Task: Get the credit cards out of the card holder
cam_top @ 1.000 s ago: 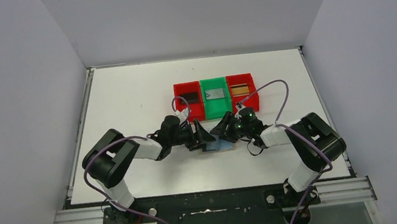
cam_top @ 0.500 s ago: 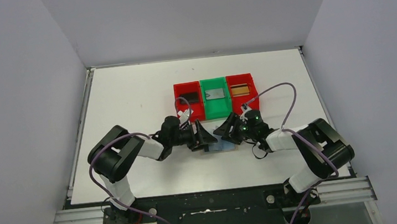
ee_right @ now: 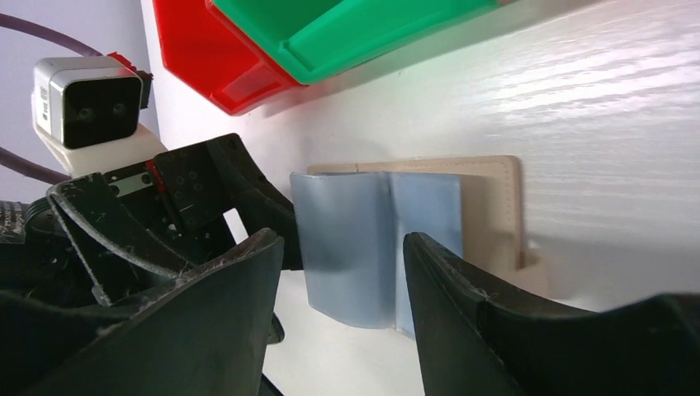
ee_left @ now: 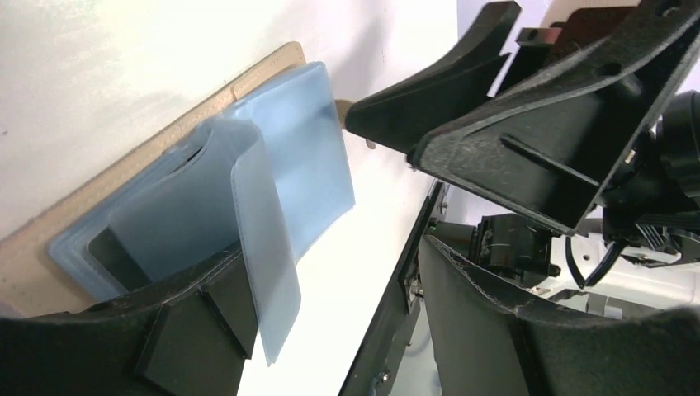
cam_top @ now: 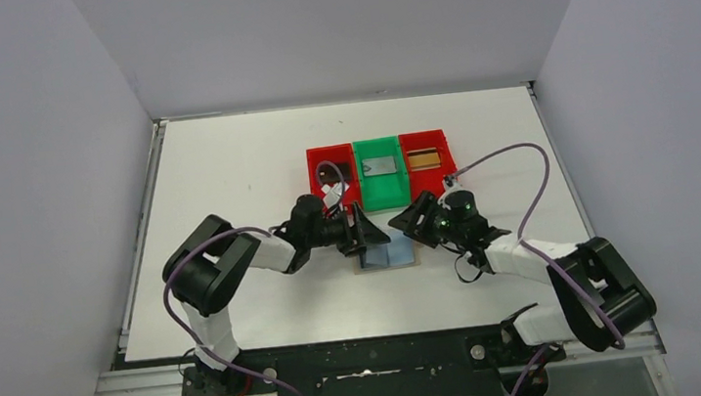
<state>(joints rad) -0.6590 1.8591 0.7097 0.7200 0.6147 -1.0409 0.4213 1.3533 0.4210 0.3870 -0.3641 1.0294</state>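
In the lower middle of the top view, the left claw [cam_top: 368, 232] and the right claw [cam_top: 407, 225] are seen facing each other low over the worktop [cam_top: 226, 172]. Both are released, with jaws spread and nothing gripped between them. In the left wrist view, one finger [ee_left: 190, 330] of the left claw is seen against the lower-left end of the card holder [cam_top: 387, 256]; whether it presses there cannot be told. The card holder is laid open and flat just below the two claws, tan side down and pale blue sleeves [ee_left: 264, 239] up, one of them bowed off the rest. It is judged light, soft and apt to slide, so it would best be pinned by its tan border [ee_right: 491, 202] while a card is drawn. The credit cards are judged thin, stiff and slick, and best pinched by an exposed short edge. A dark patch in a sleeve mouth, at the lower left of the left wrist view, may be a card or only shadow. Farther up, three bins are lined side by side. A dark card [cam_top: 340, 172] lies in the left red bin [cam_top: 315, 177], partly crossed by a cable [cam_top: 324, 166]. A silver-grey card [cam_top: 380, 166] lies in the green bin [cam_top: 384, 195], and a gold-brown card [cam_top: 424, 159] in the right red bin [cam_top: 448, 163].
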